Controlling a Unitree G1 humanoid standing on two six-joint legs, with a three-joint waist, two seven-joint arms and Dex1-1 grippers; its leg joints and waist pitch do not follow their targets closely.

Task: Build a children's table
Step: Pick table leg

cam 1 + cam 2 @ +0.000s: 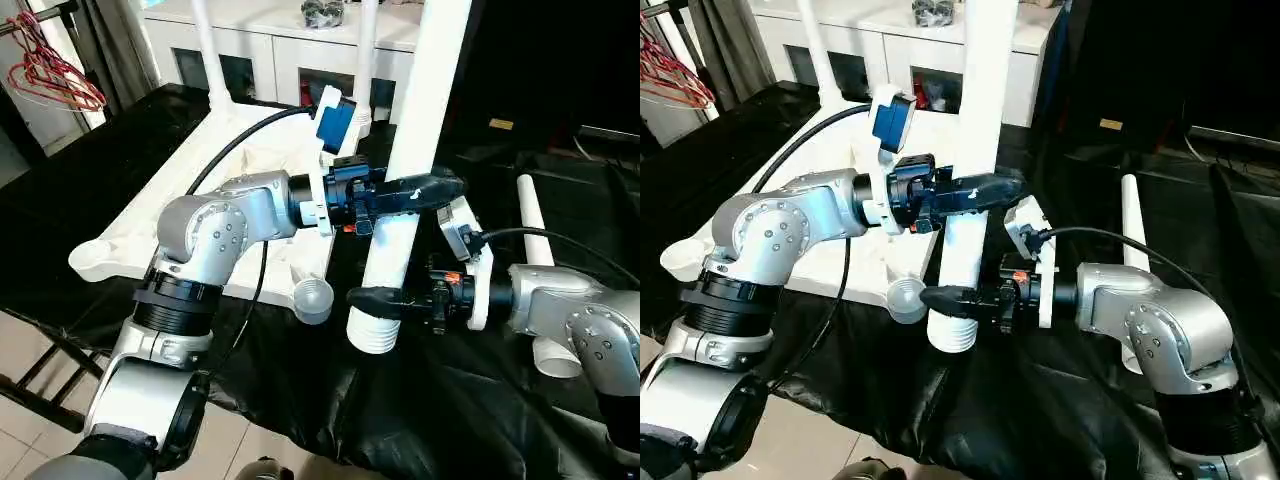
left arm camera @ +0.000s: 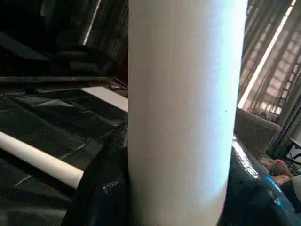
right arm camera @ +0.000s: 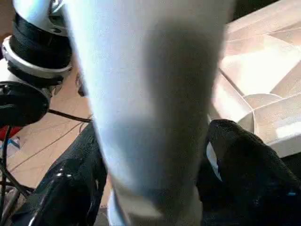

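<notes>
Tabletop (image 1: 150, 225) left, held leg (image 1: 405, 180) centre, spare leg (image 1: 532, 225) right

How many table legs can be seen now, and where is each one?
4. Two stand in the tabletop's far sockets; both tools, left and right, hold one; one lies on the black cover.

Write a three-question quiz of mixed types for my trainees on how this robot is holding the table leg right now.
1. True or false: both grippers clamp the same upright leg.
2. Which gripper grips nearer the leg's ribbed end: A left gripper, B right gripper?
3. Fill in: a spare leg lies on the black ____.

Key: 1 true; 2 B; 3 sheet.
</notes>
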